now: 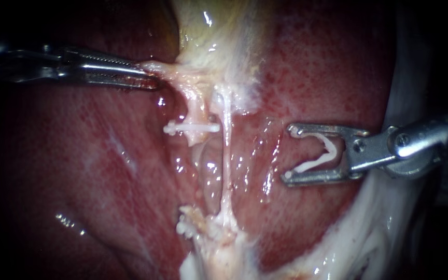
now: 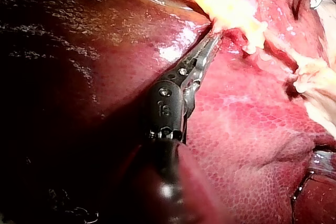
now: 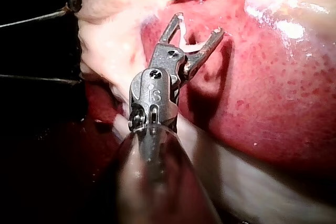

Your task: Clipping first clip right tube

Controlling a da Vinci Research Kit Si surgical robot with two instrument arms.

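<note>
Two pale tubes run down from the gallbladder [image 1: 211,36]. The left tube [image 1: 197,106] bears a white clip [image 1: 193,127] set across it. The right tube [image 1: 227,150] is a thin bare strand. My right instrument [image 1: 290,154] stands to the right of that tube, apart from it, its jaws spread wide and holding an open white clip [image 1: 327,150] between them; the right wrist view shows the same jaws [image 3: 199,24] over the liver. My left instrument [image 1: 151,78] is shut on pale tissue at the gallbladder's base, as the left wrist view confirms [image 2: 214,38].
Red liver [image 1: 79,171] lies on both sides of the tubes. Frayed whitish tissue [image 1: 208,233] sits where the tubes meet below. A white fatty band [image 1: 385,228] runs under my right instrument's shaft.
</note>
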